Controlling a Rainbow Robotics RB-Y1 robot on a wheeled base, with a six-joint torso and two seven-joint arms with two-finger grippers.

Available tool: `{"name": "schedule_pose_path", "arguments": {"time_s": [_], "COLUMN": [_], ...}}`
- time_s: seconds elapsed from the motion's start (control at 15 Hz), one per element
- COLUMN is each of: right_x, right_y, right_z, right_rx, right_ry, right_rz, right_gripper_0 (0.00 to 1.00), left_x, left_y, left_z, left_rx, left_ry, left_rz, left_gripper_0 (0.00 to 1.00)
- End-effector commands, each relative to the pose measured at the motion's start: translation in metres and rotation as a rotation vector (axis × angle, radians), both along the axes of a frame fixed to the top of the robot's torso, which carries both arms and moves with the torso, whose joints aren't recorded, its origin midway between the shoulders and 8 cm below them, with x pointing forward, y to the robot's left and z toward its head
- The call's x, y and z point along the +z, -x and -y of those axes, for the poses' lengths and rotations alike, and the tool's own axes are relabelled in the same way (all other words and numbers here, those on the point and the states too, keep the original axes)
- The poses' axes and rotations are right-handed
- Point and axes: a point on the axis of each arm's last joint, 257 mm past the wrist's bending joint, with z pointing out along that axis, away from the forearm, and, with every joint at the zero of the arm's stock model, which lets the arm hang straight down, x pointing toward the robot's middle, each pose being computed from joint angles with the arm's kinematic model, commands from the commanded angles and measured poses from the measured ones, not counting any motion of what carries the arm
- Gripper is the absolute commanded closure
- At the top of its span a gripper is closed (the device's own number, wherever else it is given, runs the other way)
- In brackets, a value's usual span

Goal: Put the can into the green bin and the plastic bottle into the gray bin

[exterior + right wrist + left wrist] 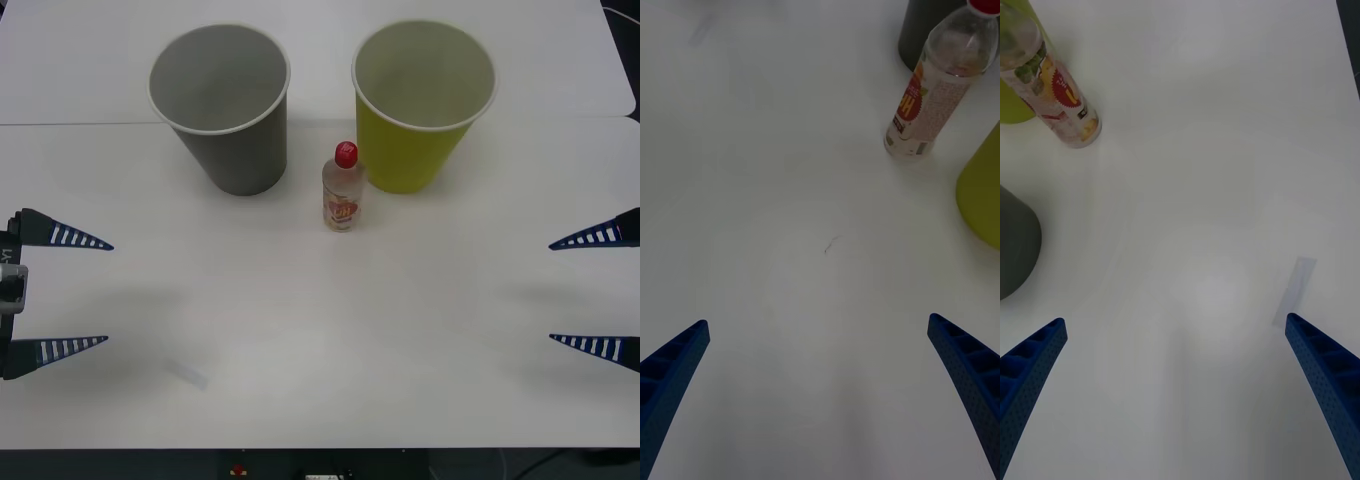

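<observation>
**Getting ready to grab the bottle, nothing picked up yet**

Waiting at the sides was all either arm did here. The left gripper [105, 293] sat at the left edge of the bench [320, 380] with its fingers spread wide and empty, and the right gripper [552, 292] mirrored it on the right edge, also wide and empty.

The plastic bottle [341, 190] stood upright mid-bench, between the gray bin [222, 105] and the green bin [422, 100], just in front of both. No can anywhere I could spot, so my guess was the bottle goes first.

Tip, as I saw it: come in low and level, close on the body below the red cap, and lift straight up. Those bins were close on both sides, so a sloppy approach could nudge one or tip the bottle.
</observation>
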Motion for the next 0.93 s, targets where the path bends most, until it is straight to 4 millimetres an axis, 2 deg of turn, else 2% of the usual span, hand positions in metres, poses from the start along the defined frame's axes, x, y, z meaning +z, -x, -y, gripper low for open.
{"name": "schedule_pose_path", "arguments": {"time_s": [0.07, 0.13, 0.47, 0.93], "right_x": [0.0, -0.006, 0.002, 0.019], "right_y": [0.0, 0.005, 0.003, -0.002], "right_z": [0.0, -0.002, -0.006, -0.038], "right_rx": [0.0, -0.005, 0.003, -0.069], "right_ry": [0.0, -0.016, -0.037, -0.09], "right_rz": [0.0, -0.016, 0.004, 0.126], "right_gripper_0": [0.0, 0.0, 0.0, 0.0], "left_x": [0.0, 0.0, 0.0, 0.0], "left_y": [0.0, 0.0, 0.0, 0.0], "left_z": [0.0, 0.0, 0.0, 0.0], "left_rx": [0.0, 0.0, 0.0, 0.0], "left_ry": [0.0, 0.0, 0.0, 0.0], "left_rz": [0.0, 0.0, 0.0, 0.0], "left_gripper_0": [0.0, 0.0, 0.0, 0.0]}}
